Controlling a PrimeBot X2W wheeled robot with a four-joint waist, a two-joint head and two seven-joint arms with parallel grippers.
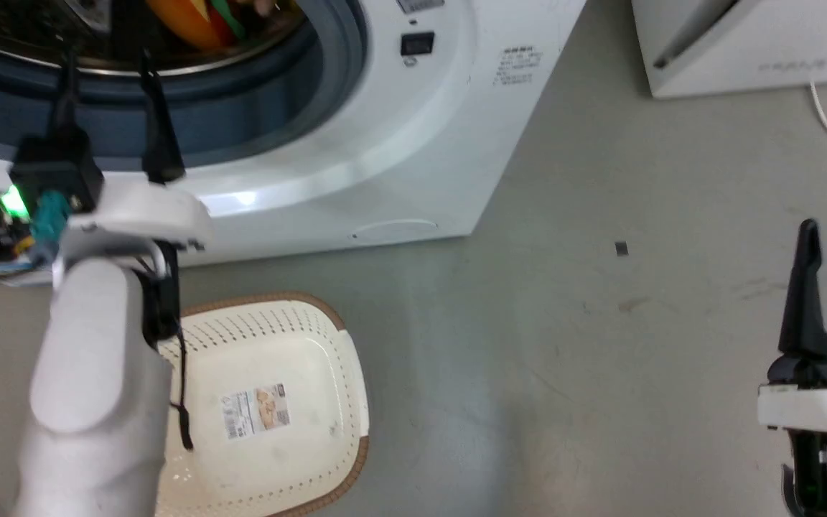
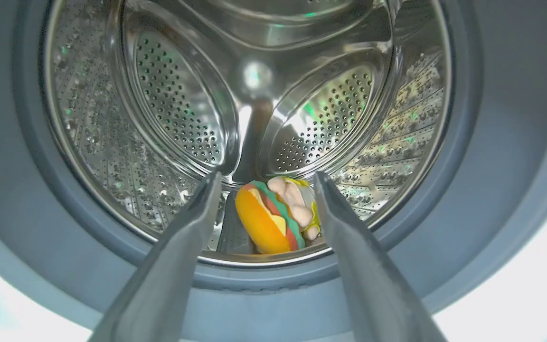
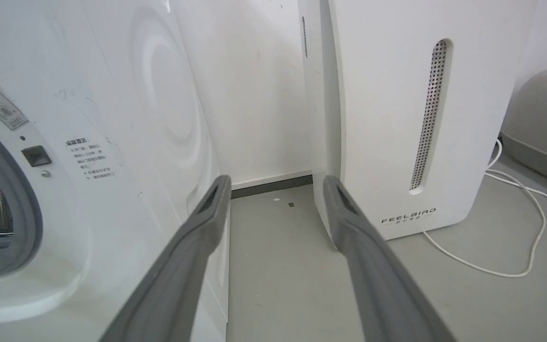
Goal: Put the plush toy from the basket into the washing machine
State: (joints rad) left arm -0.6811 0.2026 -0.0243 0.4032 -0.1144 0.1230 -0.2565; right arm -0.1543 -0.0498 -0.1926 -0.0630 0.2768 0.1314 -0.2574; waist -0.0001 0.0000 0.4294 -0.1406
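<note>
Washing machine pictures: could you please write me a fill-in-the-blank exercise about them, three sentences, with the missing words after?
1. The plush toy lies inside the steel ____ of the washing machine.
2. The basket stands on the ____, with no toy in it.
3. The left gripper points into the machine and is ____, holding nothing.

Missing words: drum; floor; open.
</note>
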